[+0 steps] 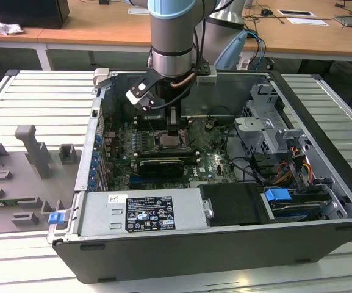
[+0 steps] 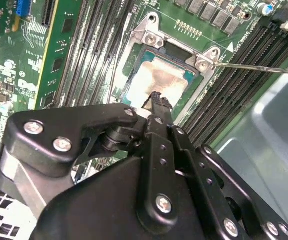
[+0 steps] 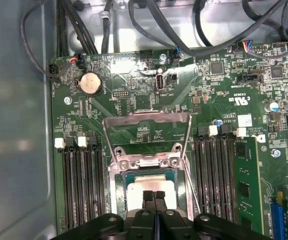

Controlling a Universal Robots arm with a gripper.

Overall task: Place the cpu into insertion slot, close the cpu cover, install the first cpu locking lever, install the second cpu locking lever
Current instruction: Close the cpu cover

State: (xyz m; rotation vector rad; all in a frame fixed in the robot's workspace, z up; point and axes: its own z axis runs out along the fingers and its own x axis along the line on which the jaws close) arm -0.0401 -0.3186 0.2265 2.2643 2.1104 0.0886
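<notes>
The cpu (image 2: 159, 80) is topped in dull smeared metal; the hand (image 2: 157, 98) is matt black.

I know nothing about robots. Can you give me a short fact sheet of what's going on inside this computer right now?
setting: open computer case, green motherboard inside
arm: reaches down into the case
gripper: fingers together, tips just above the cpu
cpu: lies flat in the insertion slot
cpu cover: swung open, standing up beside the slot
memory slots: long black rows on both sides of the slot
</notes>
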